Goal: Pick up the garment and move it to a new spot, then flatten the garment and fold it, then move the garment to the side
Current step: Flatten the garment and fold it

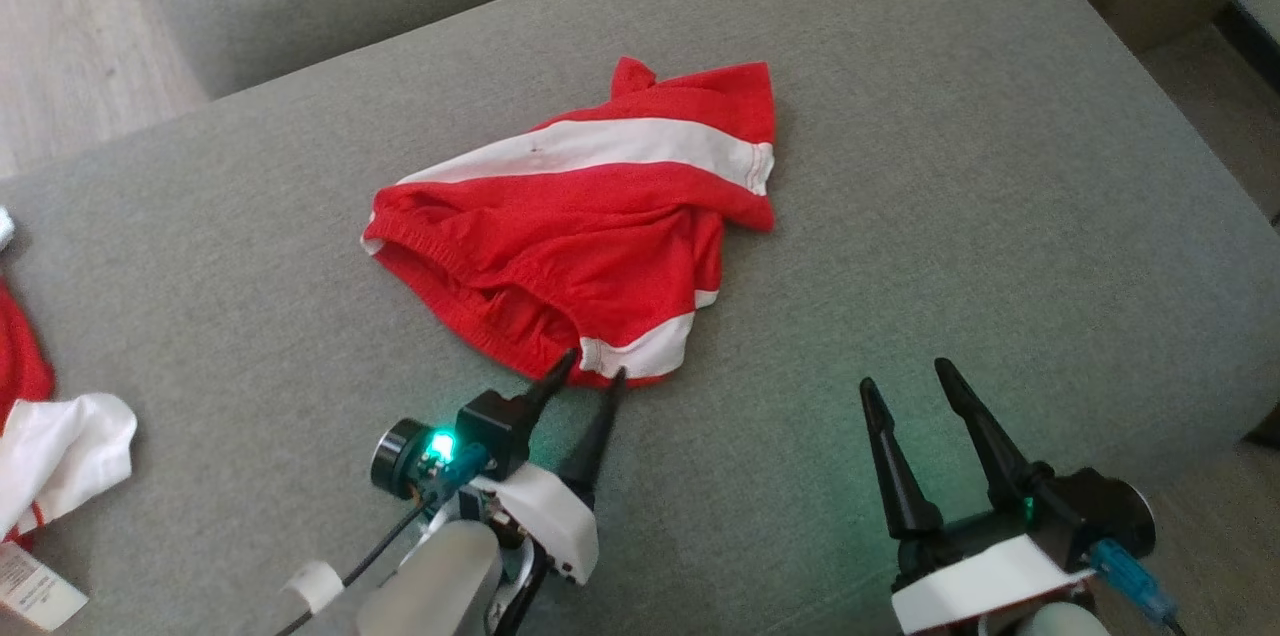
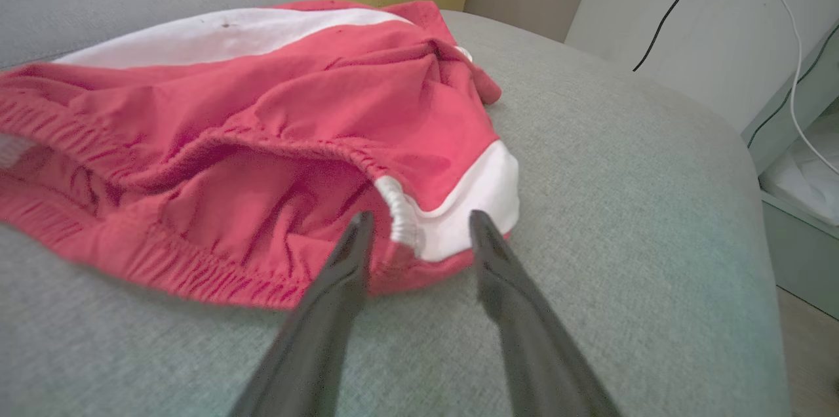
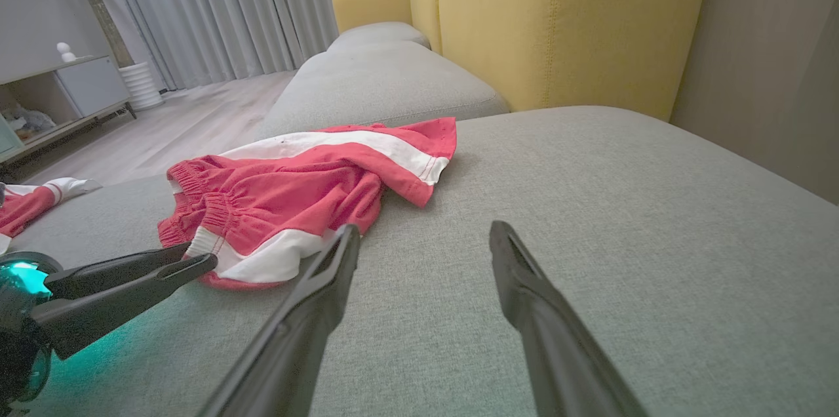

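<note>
left claw (image 1: 594, 365): spread wide, tips astride near corner of garment (image 1: 580, 216)
right claw (image 1: 904, 374): spread wide, empty, by cushion (image 1: 1000, 166) front edge

Both arms low and forward: left gripper (image 1: 594, 366), two long dark tapered fingers on a white wrist block, jaws spread wide, tips angled up-right; right gripper (image 1: 904, 374), same dark fingers, equally wide, tips up-left.

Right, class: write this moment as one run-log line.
stage: pre-grasp | left gripper: open, fingertips at near corner of red-and-white shorts | right gripper: open, apart from shorts, over grey cushion | shorts: crumpled, unfolded
</note>
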Robot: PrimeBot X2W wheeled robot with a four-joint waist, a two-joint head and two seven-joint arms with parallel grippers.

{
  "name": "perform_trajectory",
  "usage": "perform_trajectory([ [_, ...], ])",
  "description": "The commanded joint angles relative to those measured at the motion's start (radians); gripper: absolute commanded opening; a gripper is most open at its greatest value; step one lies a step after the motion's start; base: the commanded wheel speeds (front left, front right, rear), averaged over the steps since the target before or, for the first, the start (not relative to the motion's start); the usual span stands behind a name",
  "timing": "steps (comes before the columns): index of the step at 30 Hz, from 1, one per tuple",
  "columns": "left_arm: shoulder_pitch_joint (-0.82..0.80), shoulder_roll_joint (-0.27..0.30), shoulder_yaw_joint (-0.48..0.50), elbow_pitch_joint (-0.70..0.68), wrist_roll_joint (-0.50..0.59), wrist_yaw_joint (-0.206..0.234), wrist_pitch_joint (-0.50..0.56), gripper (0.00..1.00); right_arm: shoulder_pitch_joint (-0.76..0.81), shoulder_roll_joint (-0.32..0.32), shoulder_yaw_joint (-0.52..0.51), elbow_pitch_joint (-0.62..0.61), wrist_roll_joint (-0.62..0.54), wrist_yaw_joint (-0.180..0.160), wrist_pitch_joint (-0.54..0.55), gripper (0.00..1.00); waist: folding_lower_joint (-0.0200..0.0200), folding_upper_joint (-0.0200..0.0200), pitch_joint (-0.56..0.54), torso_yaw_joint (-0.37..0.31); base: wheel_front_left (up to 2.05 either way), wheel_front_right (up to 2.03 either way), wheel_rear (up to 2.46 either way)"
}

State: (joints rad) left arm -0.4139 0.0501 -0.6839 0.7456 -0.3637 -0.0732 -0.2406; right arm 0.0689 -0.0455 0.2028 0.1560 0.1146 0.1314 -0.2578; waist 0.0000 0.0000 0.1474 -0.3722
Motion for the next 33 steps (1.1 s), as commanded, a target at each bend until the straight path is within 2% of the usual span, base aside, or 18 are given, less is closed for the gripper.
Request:
perform_trajectory([
  [1,-0.047,0.0,0.017,-0.012,-0.025,0.002,-0.015,0.65,-0.039,-0.005,0.028,-0.026,0.008,-0.001,-0.004,1.0,0.0,0.0,-0.001,-0.009,0.0,0.0,0.0],
  [2,-0.051,0.0,0.012,-0.006,-0.034,0.001,-0.015,0.36,-0.039,-0.005,0.028,-0.026,0.008,-0.001,-0.004,1.0,0.0,0.0,-0.001,-0.012,0.0,0.0,0.0],
  [3,-0.057,0.0,0.007,-0.003,-0.04,0.001,-0.016,0.0,-0.039,-0.005,0.027,-0.026,0.007,-0.001,-0.004,1.0,0.0,0.0,-0.001,-0.015,0.0,0.0,0.0],
  [8,-0.09,0.0,-0.016,-0.013,-0.058,-0.003,-0.02,0.0,-0.033,-0.005,0.034,-0.022,0.007,-0.001,-0.004,1.0,0.0,0.0,-0.017,-0.026,0.0,0.0,0.0],
  [12,-0.137,0.0,-0.031,-0.139,-0.086,-0.025,-0.021,0.0,-0.027,-0.005,0.034,-0.024,0.011,-0.001,-0.004,1.0,0.0,0.0,-0.035,-0.022,0.0,0.0,0.0],
  [15,-0.2,0.0,-0.038,-0.245,-0.153,-0.046,-0.021,0.0,-0.025,-0.005,0.032,-0.023,0.012,-0.001,-0.004,1.0,0.0,0.0,-0.053,-0.015,0.0,0.0,0.0],
  [19,-0.323,0.017,-0.005,-0.317,-0.219,-0.055,-0.019,0.0,-0.017,-0.005,0.033,-0.023,0.007,-0.001,-0.004,1.0,0.0,0.0,-0.08,0.0,0.0,0.0,0.0],
  [24,-0.359,0.112,0.069,-0.407,-0.326,-0.056,0.034,0.0,-0.005,-0.005,0.024,-0.028,0.005,-0.001,-0.004,1.0,0.0,0.0,-0.099,0.02,0.0,0.0,0.0],
  [30,-0.172,0.293,0.087,-0.487,-0.418,-0.056,0.109,0.0,0.011,-0.005,0.017,-0.014,0.022,-0.001,-0.004,1.0,0.0,0.0,-0.09,0.075,0.0,0.0,0.0],
  [33,-0.091,0.352,0.094,-0.482,-0.428,-0.051,0.113,0.0,-0.002,-0.005,0.019,0.02,0.027,-0.001,-0.004,1.0,0.0,0.0,-0.07,0.114,0.0,0.0,0.0],
])
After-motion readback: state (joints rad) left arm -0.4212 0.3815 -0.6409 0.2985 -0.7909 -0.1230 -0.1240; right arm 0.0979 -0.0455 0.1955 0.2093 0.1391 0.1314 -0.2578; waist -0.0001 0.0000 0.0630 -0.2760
